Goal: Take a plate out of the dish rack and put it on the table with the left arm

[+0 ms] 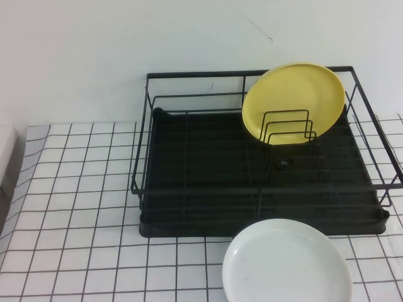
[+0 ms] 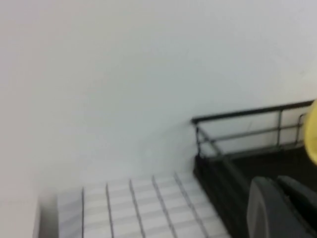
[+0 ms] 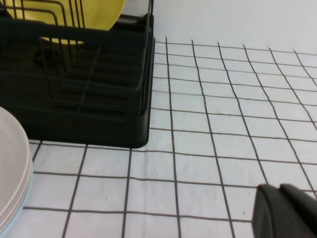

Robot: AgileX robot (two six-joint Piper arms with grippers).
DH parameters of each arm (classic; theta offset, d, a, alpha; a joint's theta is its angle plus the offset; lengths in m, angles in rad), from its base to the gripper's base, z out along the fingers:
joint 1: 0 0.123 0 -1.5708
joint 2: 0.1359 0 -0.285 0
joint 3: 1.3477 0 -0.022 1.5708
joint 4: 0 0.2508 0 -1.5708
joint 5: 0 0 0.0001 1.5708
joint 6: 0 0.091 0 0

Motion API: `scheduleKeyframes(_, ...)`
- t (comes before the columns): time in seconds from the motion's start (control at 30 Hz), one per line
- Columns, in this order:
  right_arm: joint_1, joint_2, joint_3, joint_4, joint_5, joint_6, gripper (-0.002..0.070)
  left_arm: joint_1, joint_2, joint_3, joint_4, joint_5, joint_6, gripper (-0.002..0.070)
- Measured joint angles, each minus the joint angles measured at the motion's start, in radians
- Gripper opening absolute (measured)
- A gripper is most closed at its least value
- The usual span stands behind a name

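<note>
A white plate (image 1: pixel 287 263) lies flat on the table (image 1: pixel 75 207) just in front of the dish rack (image 1: pixel 189 182); its edge also shows in the right wrist view (image 3: pixel 10 168). A yellow plate (image 1: pixel 293 100) stands upright in the rack's wire dividers. No arm shows in the high view. In the left wrist view, my left gripper (image 2: pixel 276 182) is shut and empty, raised beside the rack's left corner (image 2: pixel 213 163). In the right wrist view, my right gripper (image 3: pixel 277 189) is shut and empty, low over the cloth to the right of the rack (image 3: pixel 89 84).
A white wall (image 1: pixel 94 50) rises directly behind the rack. The grid cloth stretches left of the rack, with a pale object (image 1: pixel 6 157) at the table's left edge. The white plate reaches the front edge of the high view.
</note>
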Motion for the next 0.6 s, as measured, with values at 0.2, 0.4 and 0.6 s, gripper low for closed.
scheduleKeyframes(0.2,0.0,0.0,0.0,0.0,0.0,0.0,-0.0003,0.09,-0.176,0.327,-0.044,-0.051,-0.028,-0.0002)
scheduleKeyframes(0.4,0.0,0.0,0.0,0.0,0.0,0.0,-0.0003,0.132,-0.284,0.367,-0.06,0.119,-0.035,-0.0002)
scheduleKeyframes(0.6,0.0,0.0,0.0,0.0,0.0,0.0,-0.0003,0.154,-0.288,0.367,-0.054,0.185,-0.028,-0.0002)
